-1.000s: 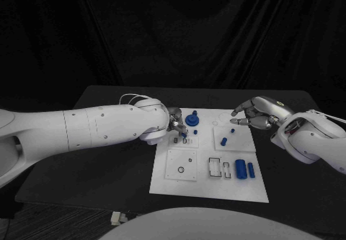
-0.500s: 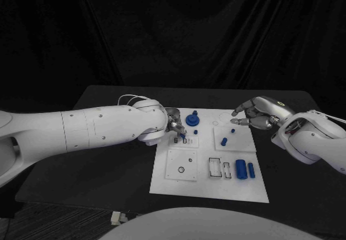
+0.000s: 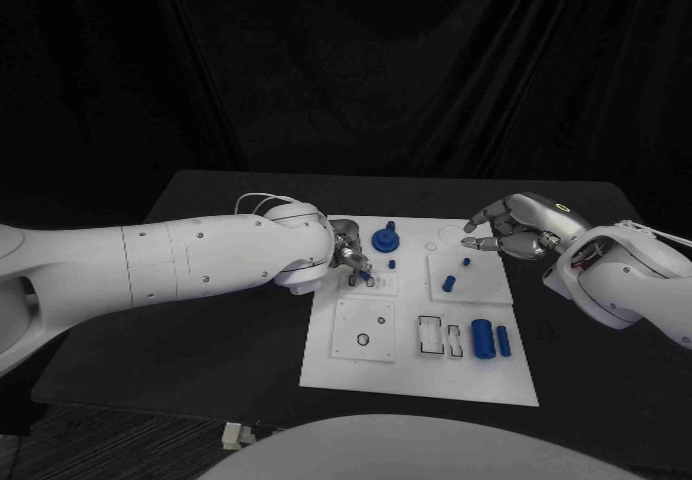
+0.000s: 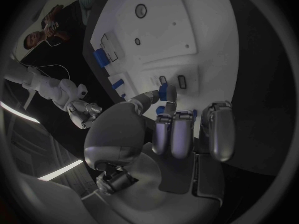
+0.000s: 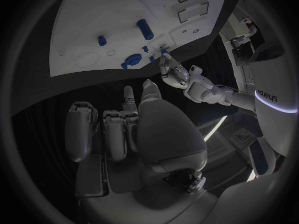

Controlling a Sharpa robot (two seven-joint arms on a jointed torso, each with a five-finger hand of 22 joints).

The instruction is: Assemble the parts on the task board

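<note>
White task board (image 3: 418,365) at the middle of the black table (image 3: 216,340). A small blue part (image 4: 164,91) is pinched at the fingertips of the left hand (image 3: 351,255), directly over the pair of small slots (image 3: 371,282) on the board's left side; whether it touches the board cannot be told. Beside it stand a round blue part (image 3: 385,240), two blue pegs (image 3: 456,274) on the right panel, and two blue cylinders (image 3: 489,339) lying near the board's right edge. The right hand (image 3: 508,232) hovers at the board's far right corner, fingers loosely curled, apparently grasping nothing.
</note>
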